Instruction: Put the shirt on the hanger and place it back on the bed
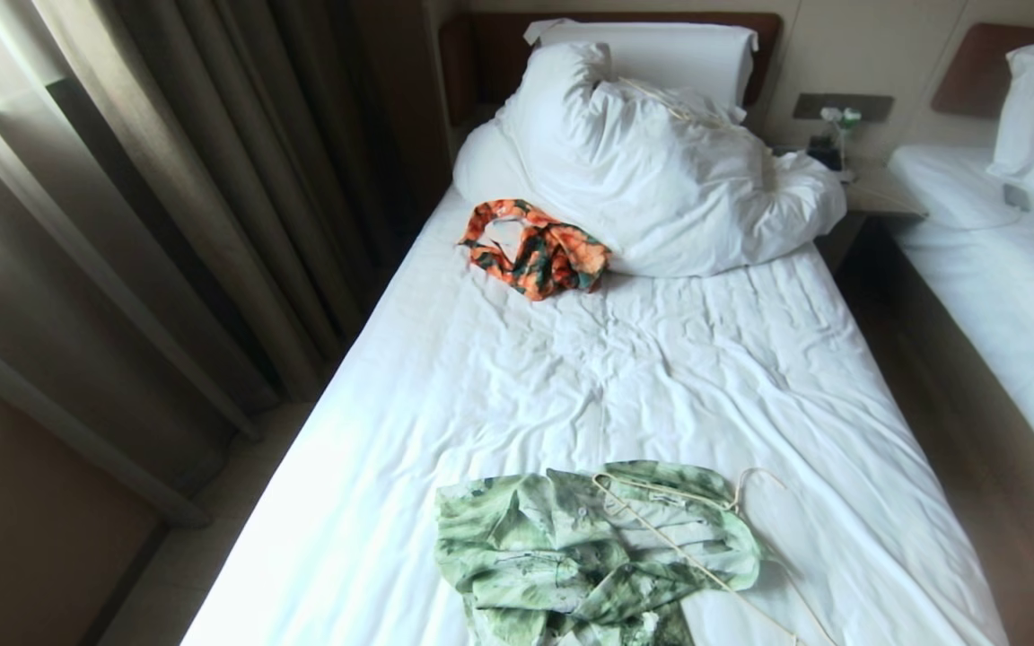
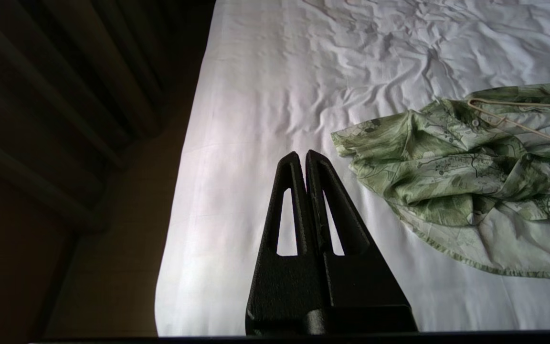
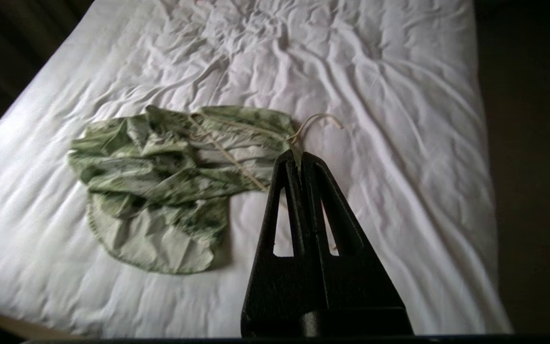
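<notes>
- Shirt (image 1: 584, 556) lies crumpled at the near end of the bed (image 1: 625, 377), with the hanger (image 1: 687, 529) resting on top of it; the hook pokes out onto the sheet on the right side.
- Left tool (image 2: 302, 154) is pressed fully together and holds nothing, hovering over bare sheet beside the shirt.
- Right tool (image 3: 294, 154) is likewise closed tight and empty, up above the bed near the hook.
- Shirt looks thin, soft and light: it will likely sag and slip, so the collar or a shoulder seam seems the best hold.
- Hanger looks like thin stiff wire, light and prone to sliding on fabric; the neck below the hook seems the surest place to pinch.
- Head view alone shows an orange garment (image 1: 537, 247) by the duvet (image 1: 661, 179) and a second bed (image 1: 1011, 260); neither tool appears there.
- Right wrist view shows the shirt's whole hem, cut off in the head view.
</notes>
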You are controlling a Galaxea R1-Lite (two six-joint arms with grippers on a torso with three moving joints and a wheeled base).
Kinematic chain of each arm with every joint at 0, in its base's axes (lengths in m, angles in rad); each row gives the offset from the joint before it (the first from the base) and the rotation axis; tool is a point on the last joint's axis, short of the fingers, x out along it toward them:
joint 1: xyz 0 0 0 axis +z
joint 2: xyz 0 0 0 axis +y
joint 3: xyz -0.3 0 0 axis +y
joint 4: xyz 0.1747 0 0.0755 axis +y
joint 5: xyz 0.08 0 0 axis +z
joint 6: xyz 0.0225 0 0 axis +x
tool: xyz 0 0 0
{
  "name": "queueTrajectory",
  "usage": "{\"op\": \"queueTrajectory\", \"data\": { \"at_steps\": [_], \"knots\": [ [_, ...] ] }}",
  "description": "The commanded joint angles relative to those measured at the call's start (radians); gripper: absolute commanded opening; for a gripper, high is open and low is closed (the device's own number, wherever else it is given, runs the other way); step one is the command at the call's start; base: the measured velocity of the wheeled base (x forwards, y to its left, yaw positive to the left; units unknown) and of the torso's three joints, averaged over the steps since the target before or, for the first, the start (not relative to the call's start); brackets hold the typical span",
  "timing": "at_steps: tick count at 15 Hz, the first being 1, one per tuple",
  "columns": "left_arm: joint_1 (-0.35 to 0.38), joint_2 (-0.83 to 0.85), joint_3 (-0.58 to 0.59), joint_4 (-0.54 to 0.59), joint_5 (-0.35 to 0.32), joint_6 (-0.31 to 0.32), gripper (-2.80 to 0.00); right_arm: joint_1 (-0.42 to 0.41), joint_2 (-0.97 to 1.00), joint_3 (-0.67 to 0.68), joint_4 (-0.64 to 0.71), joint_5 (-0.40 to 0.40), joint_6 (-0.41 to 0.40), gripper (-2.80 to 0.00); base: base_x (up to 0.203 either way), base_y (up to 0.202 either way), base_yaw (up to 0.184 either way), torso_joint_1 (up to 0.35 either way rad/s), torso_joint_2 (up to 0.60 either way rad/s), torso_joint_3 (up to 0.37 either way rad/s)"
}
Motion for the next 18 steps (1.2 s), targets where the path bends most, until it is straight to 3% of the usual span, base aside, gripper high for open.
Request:
{"op": "queueTrajectory", "data": {
  "at_steps": [1, 5, 8, 11, 18],
  "knots": [
    [0.0, -0.001, 0.024, -0.009, -0.001, 0.001, -2.8, 0.0, -0.042, 0.099, -0.11, -0.037, -0.041, -2.8, 0.0, 0.0, 0.0, 0.0, 0.0, 0.0],
    [0.0, -0.001, 0.024, -0.011, 0.003, -0.013, -2.8, 0.0, -0.049, 0.253, -0.253, -0.092, -0.095, -2.8, 0.0, 0.0, 0.0, 0.0, 0.0, 0.0],
    [0.0, -0.001, 0.024, -0.011, 0.006, -0.019, -2.8, 0.0, -0.049, 0.263, -0.277, -0.1, -0.097, -2.8, 0.0, 0.0, 0.0, 0.0, 0.0, 0.0],
    [0.0, -0.001, 0.026, -0.011, 0.008, -0.031, -2.8, 0.0, -0.049, 0.294, -0.288, -0.125, -0.184, -2.8, 0.0, 0.0, 0.0, 0.0, 0.0, 0.0],
    [0.0, -0.001, 0.025, -0.011, 0.01, -0.054, -2.8, 0.0, -0.049, 0.3, -0.305, -0.116, -0.176, -2.8, 0.0, 0.0, 0.0, 0.0, 0.0, 0.0]
  ]
}}
